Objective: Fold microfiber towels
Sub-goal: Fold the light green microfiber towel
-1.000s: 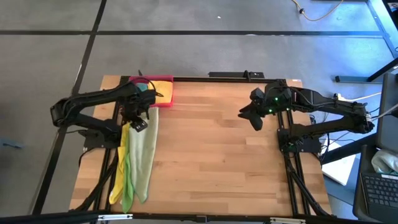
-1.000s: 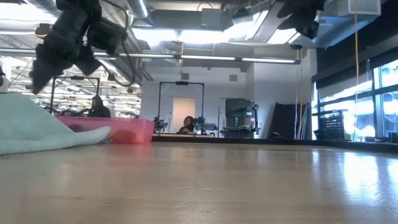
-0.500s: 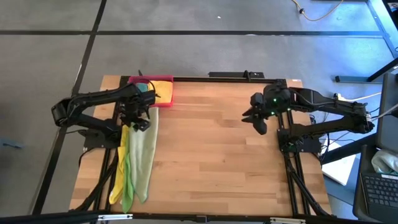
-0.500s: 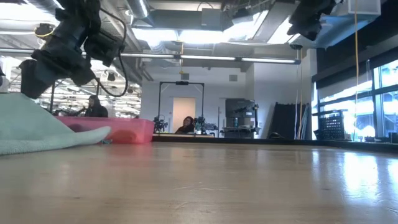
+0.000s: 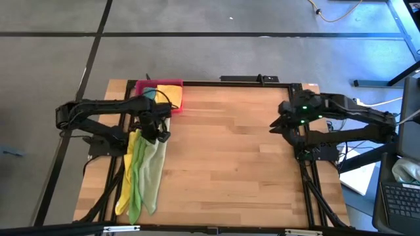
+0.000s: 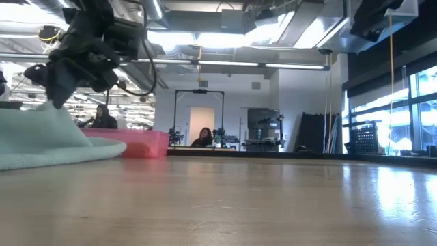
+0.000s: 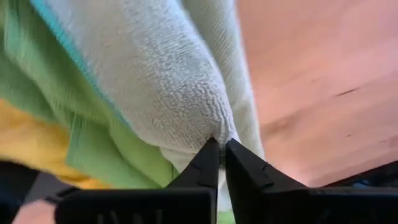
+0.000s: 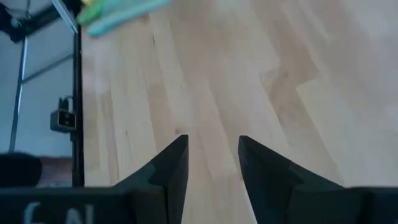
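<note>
Three microfiber towels lie side by side along the table's left side: a yellow one [image 5: 123, 187], a bright green one [image 5: 136, 177] and a pale olive-green one [image 5: 152, 172]. My left gripper [image 5: 159, 135] is down on the pale towel's far end, shut on it. A pink-red tray [image 5: 157, 83] at the far left holds another yellow towel [image 5: 170, 92] and a teal towel [image 5: 150, 94]. My right gripper [image 5: 277, 124] hangs open above the bare wood near the table's right side, with nothing between its fingers [image 8: 174, 165]. My left gripper pinches a raised bunch of the pale olive-green towel [image 7: 202, 121] between its two fingers, at the towel's far end near its right edge. The fingers come from above, slanting down. The cloth rises to a small peak [image 6: 60, 111] under them; the rest lies on the table.
Bare wood fills the table's middle and right [image 5: 223, 164]. The tray [image 6: 140, 143] stands just beyond the towels' far ends. Black frame posts [image 5: 305, 164] run along the right edge. People show in the room far behind the table.
My left gripper has gone down and toward the table's right and near edges, rolling as it went, onto the pale towel's far end. The cloth there now stands bunched into a peak under it. My right gripper has drawn back toward the table's right edge.
</note>
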Robot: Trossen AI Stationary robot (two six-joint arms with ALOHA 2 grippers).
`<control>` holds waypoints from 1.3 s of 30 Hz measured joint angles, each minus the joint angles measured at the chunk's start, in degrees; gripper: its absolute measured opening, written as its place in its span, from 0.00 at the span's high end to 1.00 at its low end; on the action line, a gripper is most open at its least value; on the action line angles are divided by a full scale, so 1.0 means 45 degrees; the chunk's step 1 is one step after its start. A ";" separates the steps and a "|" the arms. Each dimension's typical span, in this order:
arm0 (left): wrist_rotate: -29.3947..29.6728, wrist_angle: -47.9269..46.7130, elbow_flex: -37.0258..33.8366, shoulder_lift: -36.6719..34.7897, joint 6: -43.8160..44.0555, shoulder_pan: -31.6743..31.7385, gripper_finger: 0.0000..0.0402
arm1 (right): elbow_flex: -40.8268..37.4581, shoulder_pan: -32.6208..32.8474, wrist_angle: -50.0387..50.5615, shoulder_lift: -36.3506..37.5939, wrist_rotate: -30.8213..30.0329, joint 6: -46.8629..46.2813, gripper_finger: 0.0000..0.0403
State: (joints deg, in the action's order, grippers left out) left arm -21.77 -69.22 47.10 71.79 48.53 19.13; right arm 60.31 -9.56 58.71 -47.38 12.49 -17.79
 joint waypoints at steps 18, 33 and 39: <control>0.2640 0.3512 0.3383 0.1659 0.4142 -0.3740 1.00 | 0.0010 0.0000 -0.1523 0.1941 -0.1896 0.0657 0.64; 0.4174 0.6912 0.5663 0.4521 0.3292 -0.5947 1.00 | -0.0005 -0.0001 -0.3168 -0.1621 0.0463 0.0721 0.64; 0.4218 0.4930 0.7107 0.4502 0.1259 -0.6443 1.00 | -0.0005 -0.0010 -0.4941 -0.3771 0.2317 0.1943 0.59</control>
State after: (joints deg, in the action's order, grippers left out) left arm -2.79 -47.04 79.08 92.05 54.20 -9.87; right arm 60.29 -9.61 36.48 -64.35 22.92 -9.05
